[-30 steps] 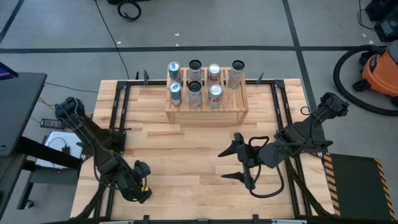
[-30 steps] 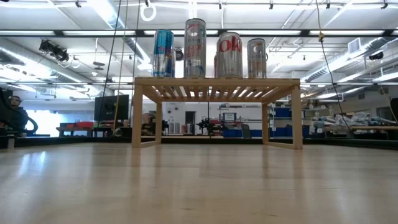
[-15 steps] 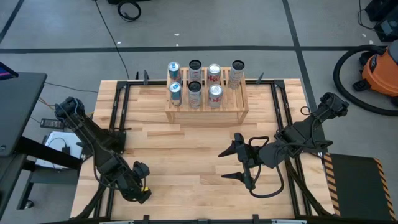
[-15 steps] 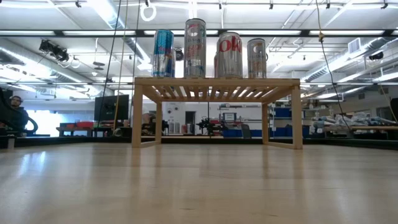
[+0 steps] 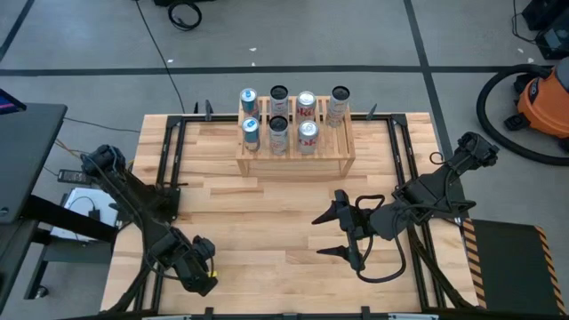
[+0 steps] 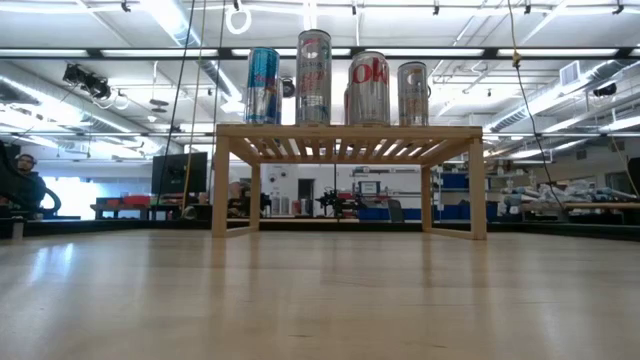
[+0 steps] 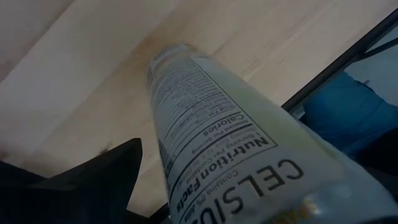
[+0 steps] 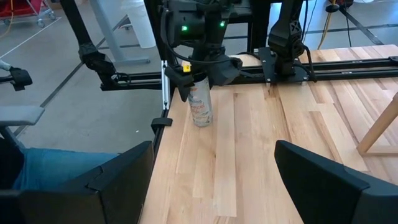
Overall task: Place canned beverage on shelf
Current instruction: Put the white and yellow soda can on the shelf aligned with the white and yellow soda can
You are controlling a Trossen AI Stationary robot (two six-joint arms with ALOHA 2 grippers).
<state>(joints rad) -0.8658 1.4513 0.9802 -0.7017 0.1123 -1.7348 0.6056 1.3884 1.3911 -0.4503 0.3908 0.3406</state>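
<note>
A white Celsius can (image 8: 200, 107) stands near the table's near left corner; it fills the left wrist view (image 7: 217, 124). My left gripper (image 5: 194, 271) is open around it and also shows in the right wrist view (image 8: 198, 81). My right gripper (image 5: 318, 236) hangs open and empty over the table's middle right, fingers pointing toward the left. The light-wood slatted shelf (image 5: 295, 158) stands at the table's far middle on its board sides (image 6: 348, 130). Several cans (image 5: 278, 124) stand upright on its slats. My left gripper is open around the white can's upper part (image 8: 195, 92), coming from above with the fingers pointing down. One dark finger (image 7: 93, 180) lies along the can's side; the other is hidden behind the can. The can is about upright, its bottom (image 8: 203, 123) at the tabletop.
Black frame rails (image 5: 169, 169) run along the table's left and right sides. The table's left edge (image 8: 163, 143) lies close beside the white can. An orange vacuum (image 5: 544, 102) stands on the floor at the far right. Bare plank tabletop (image 5: 267, 213) lies between the grippers and the shelf.
My left arm has shifted a little, and its gripper has moved slightly toward the table's near edge, still open. My right arm has kept still.
</note>
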